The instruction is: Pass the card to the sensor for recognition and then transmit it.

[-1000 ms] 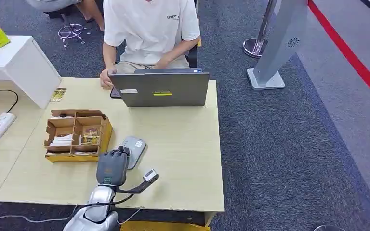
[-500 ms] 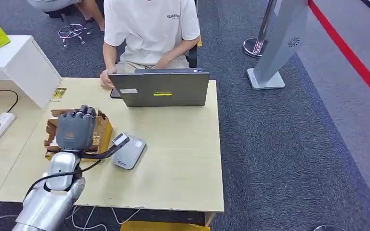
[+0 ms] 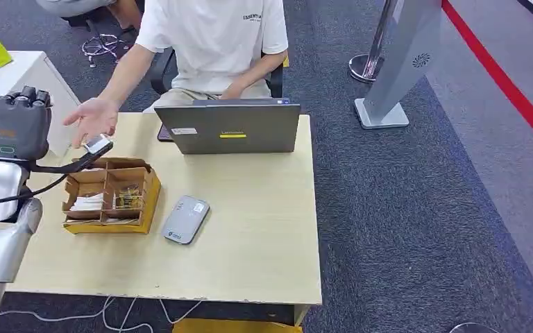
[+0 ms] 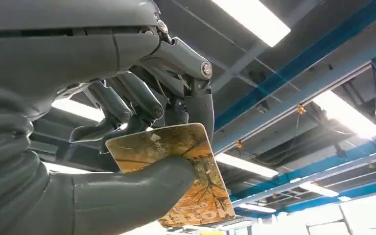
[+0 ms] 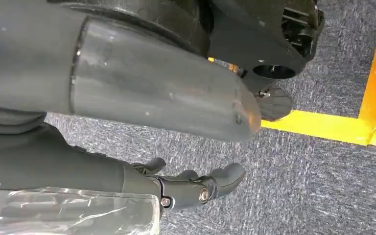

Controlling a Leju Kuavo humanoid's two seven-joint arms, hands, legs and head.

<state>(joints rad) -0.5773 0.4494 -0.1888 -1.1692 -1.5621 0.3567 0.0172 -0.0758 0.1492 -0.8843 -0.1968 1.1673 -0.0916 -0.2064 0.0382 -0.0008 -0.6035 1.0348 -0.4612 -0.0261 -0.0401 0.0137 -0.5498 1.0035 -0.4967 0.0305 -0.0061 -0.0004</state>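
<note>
My left hand (image 3: 14, 125) is raised at the far left, above the table's left end, with its back toward me. It pinches a yellow-brown patterned card (image 4: 208, 193) between thumb and fingers, and the card's patterned face is turned toward my wrist camera. A person's hand (image 3: 91, 118) reaches out palm up just to the right of my left hand, a short gap away. The grey card sensor (image 3: 185, 219) lies flat on the wooden table (image 3: 250, 229), right of the cardboard box. My right hand (image 5: 191, 188) hangs over grey carpet and holds nothing.
A cardboard box (image 3: 111, 195) with compartments of small items sits left of the sensor. A grey laptop (image 3: 230, 128) stands at the table's far edge in front of the seated person (image 3: 215, 41). A white cabinet (image 3: 21, 80) stands behind my left hand.
My left arm has swung from over the sensor to the left and up, past the box, carrying the card. The person's hand has left the table and reached out palm up.
</note>
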